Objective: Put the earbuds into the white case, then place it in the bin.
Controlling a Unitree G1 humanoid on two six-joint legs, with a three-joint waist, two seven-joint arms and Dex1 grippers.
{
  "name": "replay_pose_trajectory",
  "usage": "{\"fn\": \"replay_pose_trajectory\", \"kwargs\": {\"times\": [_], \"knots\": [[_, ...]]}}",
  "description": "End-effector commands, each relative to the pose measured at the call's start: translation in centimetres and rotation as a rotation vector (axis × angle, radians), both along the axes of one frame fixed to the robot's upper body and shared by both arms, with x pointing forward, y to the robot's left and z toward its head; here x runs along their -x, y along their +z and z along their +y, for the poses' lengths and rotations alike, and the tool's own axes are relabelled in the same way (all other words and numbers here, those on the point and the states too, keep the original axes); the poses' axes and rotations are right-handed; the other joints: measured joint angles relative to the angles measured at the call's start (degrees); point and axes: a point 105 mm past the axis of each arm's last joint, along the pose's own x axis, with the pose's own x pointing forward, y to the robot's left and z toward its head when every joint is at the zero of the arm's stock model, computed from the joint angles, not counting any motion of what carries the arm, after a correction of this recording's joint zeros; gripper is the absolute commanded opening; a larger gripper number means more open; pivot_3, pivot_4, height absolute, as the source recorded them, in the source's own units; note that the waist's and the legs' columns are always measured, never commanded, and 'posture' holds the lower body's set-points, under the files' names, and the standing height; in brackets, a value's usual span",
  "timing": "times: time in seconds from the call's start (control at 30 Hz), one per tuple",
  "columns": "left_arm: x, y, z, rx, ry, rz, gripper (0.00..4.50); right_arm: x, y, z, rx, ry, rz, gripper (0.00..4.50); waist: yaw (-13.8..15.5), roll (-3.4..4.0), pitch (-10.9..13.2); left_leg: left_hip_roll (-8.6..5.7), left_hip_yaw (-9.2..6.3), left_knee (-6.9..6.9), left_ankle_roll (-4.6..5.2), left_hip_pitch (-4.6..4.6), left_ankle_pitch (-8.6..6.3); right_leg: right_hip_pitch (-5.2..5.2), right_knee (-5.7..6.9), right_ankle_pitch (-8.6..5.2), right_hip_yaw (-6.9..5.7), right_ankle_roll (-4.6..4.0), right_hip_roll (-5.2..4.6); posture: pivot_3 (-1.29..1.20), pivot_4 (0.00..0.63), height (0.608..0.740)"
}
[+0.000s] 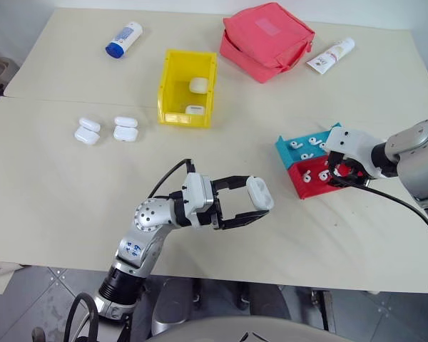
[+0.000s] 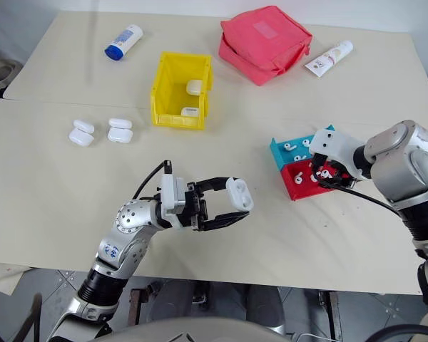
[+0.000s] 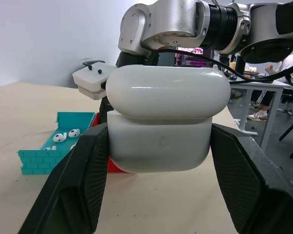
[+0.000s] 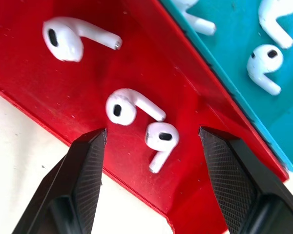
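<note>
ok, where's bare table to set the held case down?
Free: the wide patch between the two spare cases and the left gripper, and the near edge below the red tray. Crowded: the far side around the yellow bin, red pouch and tubes.
</note>
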Motion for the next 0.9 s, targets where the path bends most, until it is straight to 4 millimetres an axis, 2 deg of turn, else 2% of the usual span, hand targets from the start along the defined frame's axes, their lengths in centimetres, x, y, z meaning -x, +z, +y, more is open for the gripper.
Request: {"fn": "replay_pose_trajectory", "kwargs": {"times": [0.03, 0.1, 0.23, 0.87, 0.9], "knots": [[0.4, 0.8, -0.1, 0.02, -0.005, -0.037, 2.78, -0.3, 0.5, -0.1, 0.018, -0.003, -0.022, 3.12, 0.0, 0.0, 0.0, 0.0, 0.0, 0.0, 0.0, 0.0, 0.0, 0.0, 0.0, 0.0, 0.0, 0.0, 0.0, 0.0, 0.15, 0.74], [0.5, 0.7, -0.1, 0.019, -0.005, -0.037, 2.78, -0.4, 0.5, -0.1, 0.016, -0.007, -0.026, 3.12, 0.0, 0.0, 0.0, 0.0, 0.0, 0.0, 0.0, 0.0, 0.0, 0.0, 0.0, 0.0, 0.01, 0.0, 0.0, 0.0, 0.15, 0.74], [0.5, 0.7, -0.1, 0.019, -0.006, -0.039, 2.78, -0.5, 0.4, -0.2, 0.018, -0.007, -0.034, 1.91, 0.0, 0.0, 0.0, 0.0, 0.0, 0.0, 0.0, 0.0, 0.0, 0.0, 0.0, 0.0, 0.0, 0.0, 0.0, 0.0, 0.15, 0.74], [0.6, 0.7, 0.0, 0.021, -0.003, -0.04, 2.78, -0.8, -0.5, -0.3, 0.031, -0.009, -0.013, 1.91, -0.1, 0.0, 0.0, 0.01, 0.0, 0.0, 0.0, 0.01, 0.0, 0.01, 0.0, 0.0, 0.0, 0.0, 0.02, 0.0, 0.15, 0.74], [0.5, 0.7, 0.0, 0.021, -0.001, -0.041, 2.78, -0.8, -0.5, -0.3, 0.032, -0.009, -0.012, 1.72, -0.1, 0.0, 0.0, 0.01, 0.0, 0.0, 0.0, 0.01, 0.0, 0.01, 0.0, 0.0, 0.01, 0.0, 0.02, 0.0, 0.15, 0.74]]}}
